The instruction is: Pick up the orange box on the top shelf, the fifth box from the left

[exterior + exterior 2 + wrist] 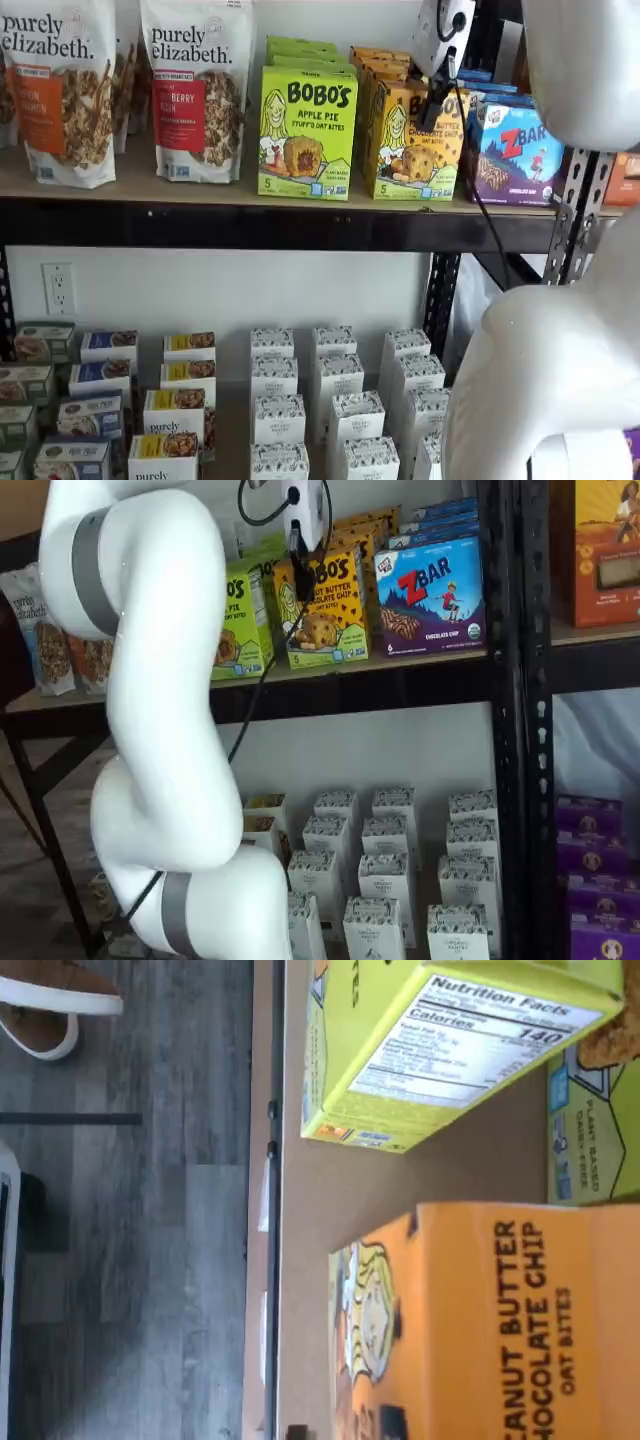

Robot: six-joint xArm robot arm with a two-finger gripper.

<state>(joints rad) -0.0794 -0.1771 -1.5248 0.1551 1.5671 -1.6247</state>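
- Your orange box stands upright at the front edge of the top shelf, its yellow-orange face with the cartoon girl and the oat bite picture turned outward; both shelf views show it.
- Just beside it on the left sits the lime-green Apple Pie box, and on its right the blue Zbar box. More orange cartons line up behind the front one.
- Your claw hangs in front of the upper part of the orange box. In a shelf view its white body shows above a black finger lying across the box face (only a side-on sight, so I cannot tell whether the fingers are apart or closed).
- A black cable trails down from the claw past the shelf beam.
- The wrist view looks close along the orange box, where the words "chocolate chip oat bites" can be read, with the green box showing its nutrition panel next to it and grey plank floor beyond the shelf edge.
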